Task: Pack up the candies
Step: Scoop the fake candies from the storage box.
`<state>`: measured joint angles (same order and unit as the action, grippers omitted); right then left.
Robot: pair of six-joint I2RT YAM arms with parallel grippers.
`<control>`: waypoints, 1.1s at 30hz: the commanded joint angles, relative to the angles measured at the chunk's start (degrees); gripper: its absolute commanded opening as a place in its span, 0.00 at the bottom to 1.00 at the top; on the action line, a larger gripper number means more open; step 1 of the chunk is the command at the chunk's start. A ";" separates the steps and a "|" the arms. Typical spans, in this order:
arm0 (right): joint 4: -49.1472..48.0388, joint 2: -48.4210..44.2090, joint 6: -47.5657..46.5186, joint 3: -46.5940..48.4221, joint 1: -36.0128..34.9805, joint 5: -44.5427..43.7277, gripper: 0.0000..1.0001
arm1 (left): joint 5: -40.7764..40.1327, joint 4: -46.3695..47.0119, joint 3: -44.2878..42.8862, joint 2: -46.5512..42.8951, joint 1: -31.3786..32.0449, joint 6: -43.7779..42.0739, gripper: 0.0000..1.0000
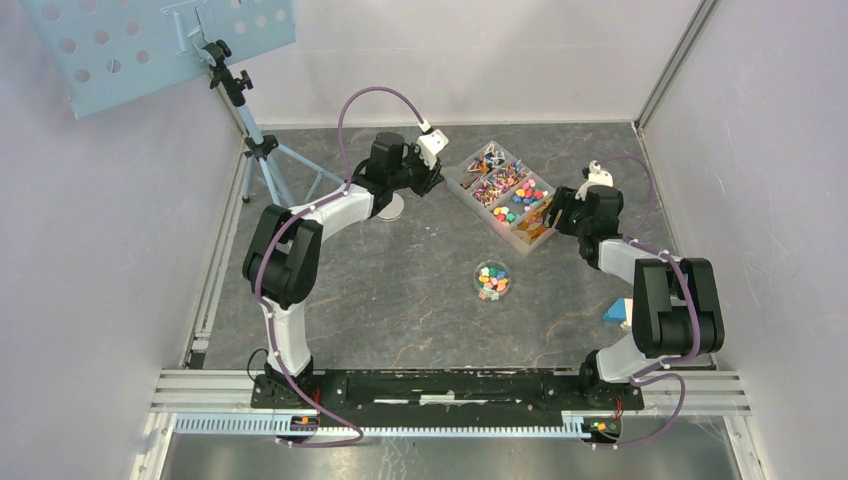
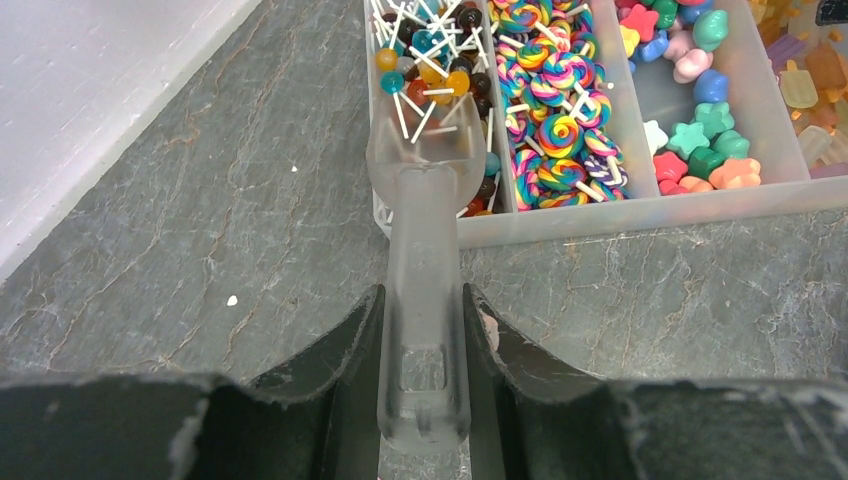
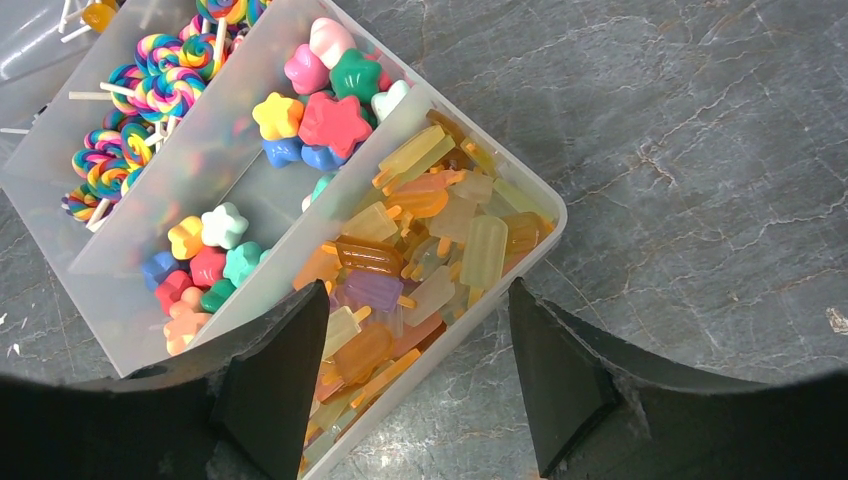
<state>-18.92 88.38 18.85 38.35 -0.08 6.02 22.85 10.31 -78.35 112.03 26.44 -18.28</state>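
The left pincer (image 2: 422, 310) is gripping a frosted translucent plastic scoop (image 2: 420, 250), its bowl seemingly dipping among the multicoloured candies (image 2: 555, 100) in a clear divided plastic box (image 2: 650, 215). The right pincer (image 3: 415, 300) is hovering open, straddling the box's corner.

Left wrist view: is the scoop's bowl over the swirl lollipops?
No, the scoop in the left pincer is over the ball lollipops.
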 commanded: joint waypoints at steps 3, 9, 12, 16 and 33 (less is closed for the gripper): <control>-2.70 0.52 1.02 1.20 -0.26 3.17 0.71 | -1.25 0.83 1.91 0.94 0.11 2.46 0.02; -2.97 0.30 1.25 1.38 -0.28 3.63 0.70 | -2.40 2.16 4.63 -0.73 0.03 2.27 0.02; -3.09 0.18 1.34 1.21 -0.31 3.76 0.70 | -2.88 2.17 5.12 -0.93 0.04 2.10 0.02; -3.04 -0.40 1.10 1.03 -0.27 3.85 0.70 | -3.39 2.17 5.64 -0.68 0.02 2.00 0.02; -3.42 -0.58 0.84 0.85 1.31 4.52 0.69 | -2.01 3.49 5.10 2.05 0.02 4.24 0.02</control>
<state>-19.18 88.38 19.49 38.35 1.15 9.04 19.81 12.60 -72.82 112.51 26.44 -16.88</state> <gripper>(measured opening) 0.694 0.369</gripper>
